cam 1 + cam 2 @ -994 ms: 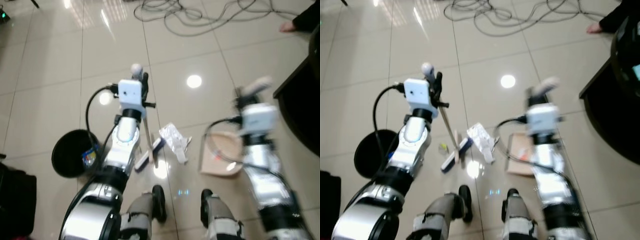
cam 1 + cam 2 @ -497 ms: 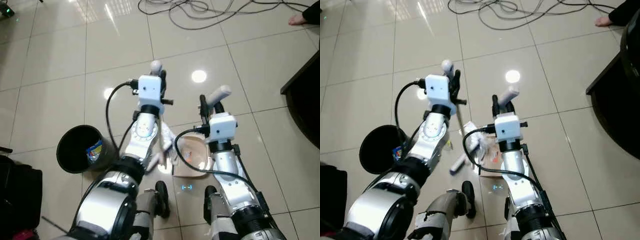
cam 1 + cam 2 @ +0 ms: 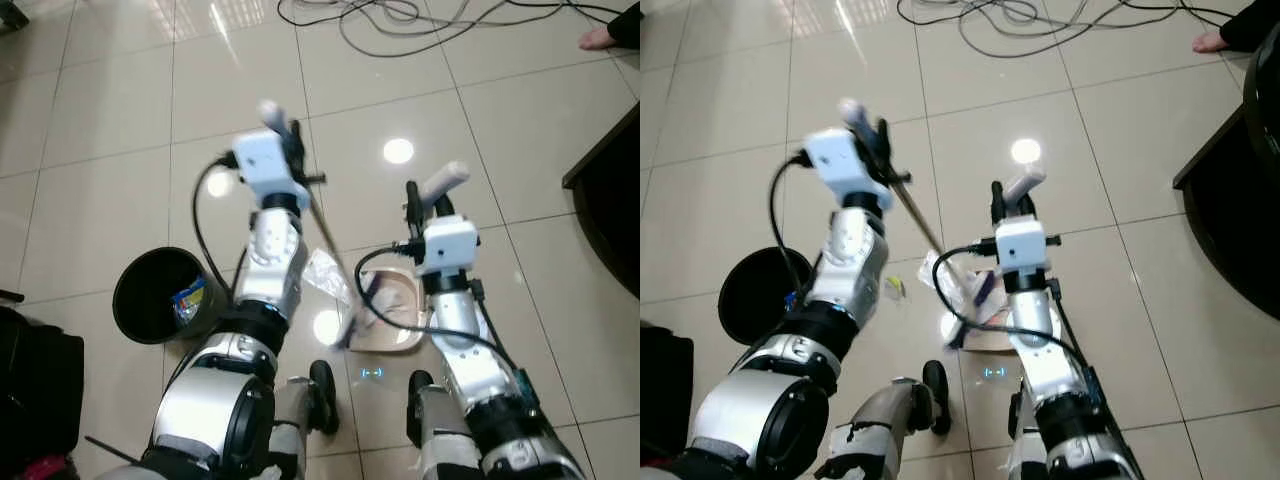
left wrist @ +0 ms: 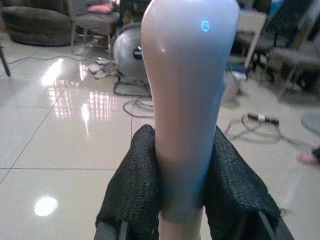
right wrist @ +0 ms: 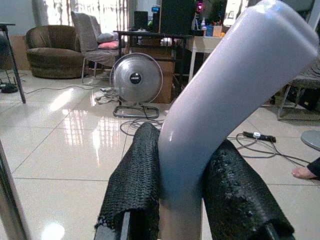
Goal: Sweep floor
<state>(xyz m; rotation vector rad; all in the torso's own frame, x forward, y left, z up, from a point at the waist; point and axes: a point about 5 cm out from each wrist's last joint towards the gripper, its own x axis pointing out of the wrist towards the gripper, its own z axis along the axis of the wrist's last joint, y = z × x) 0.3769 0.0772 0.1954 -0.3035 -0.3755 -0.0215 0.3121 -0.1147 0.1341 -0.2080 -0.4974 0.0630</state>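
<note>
My left gripper [image 3: 292, 138] is shut on the broom's white handle top [image 3: 268, 110], held high over the floor. The broom's thin stick [image 3: 325, 235] slants down to the right, and its head [image 3: 347, 330] meets the floor at the edge of the tan dustpan [image 3: 398, 318]. A crumpled white wrapper [image 3: 324, 270] lies just left of the pan, and a small yellow scrap [image 3: 895, 288] lies further left. Above the pan, my right gripper [image 3: 413, 197] is shut on the dustpan's white handle [image 3: 445, 180]. In each wrist view, black fingers [image 4: 134, 192] [image 5: 135, 185] clamp a white handle.
A black bin [image 3: 150, 318] with a colourful wrapper [image 3: 189, 300] inside stands on the floor to my left. Cables [image 3: 400, 15] lie ahead. Dark furniture [image 3: 608, 190] is to the right, a person's foot [image 3: 598, 38] at the far right, and a black bag [image 3: 35, 390] at my near left.
The broom's handle top has swung left and its head has slid right, up to the dustpan. The dustpan was brought in from the right a second ago and has since held still.
</note>
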